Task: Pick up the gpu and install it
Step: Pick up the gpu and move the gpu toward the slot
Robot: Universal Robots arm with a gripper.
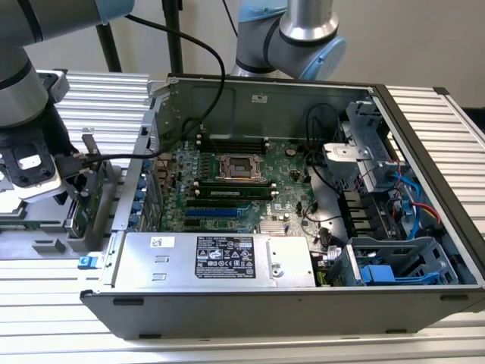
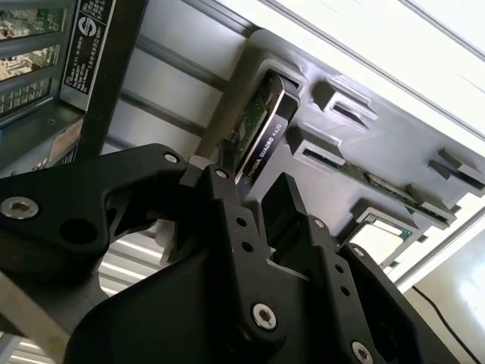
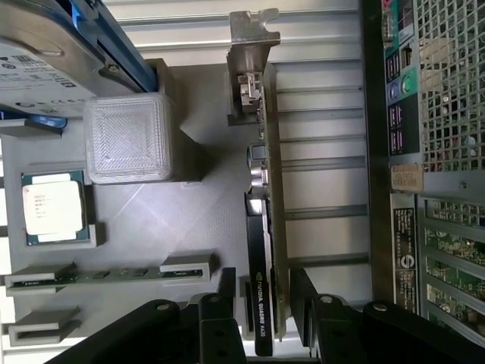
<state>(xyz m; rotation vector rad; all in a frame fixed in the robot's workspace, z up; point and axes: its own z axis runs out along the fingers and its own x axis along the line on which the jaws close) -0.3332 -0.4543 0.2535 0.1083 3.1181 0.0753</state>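
The gpu (image 3: 270, 189) stands on edge in a grey holder (image 3: 197, 220), its silver end bracket (image 3: 254, 30) at one end and its black shroud (image 3: 259, 303) at the other. My gripper (image 3: 264, 284) straddles the shroud end, with one black finger (image 3: 227, 292) on each side and narrow gaps to the card, so it is open. In the second wrist view the gpu (image 2: 261, 125) rises just past the gripper (image 2: 254, 186). In the exterior view the gpu (image 1: 96, 186) and gripper (image 1: 78, 168) are at the left, outside the computer case (image 1: 303, 95).
The open case holds the green motherboard (image 1: 227, 182) with a square socket, and a silver power supply (image 1: 220, 258) along its near side. The holder also carries a processor chip (image 3: 51, 206), a memory stick (image 3: 106, 274) and a translucent block (image 3: 129, 136). The case's rear panel (image 3: 424, 152) stands close beside the gpu.
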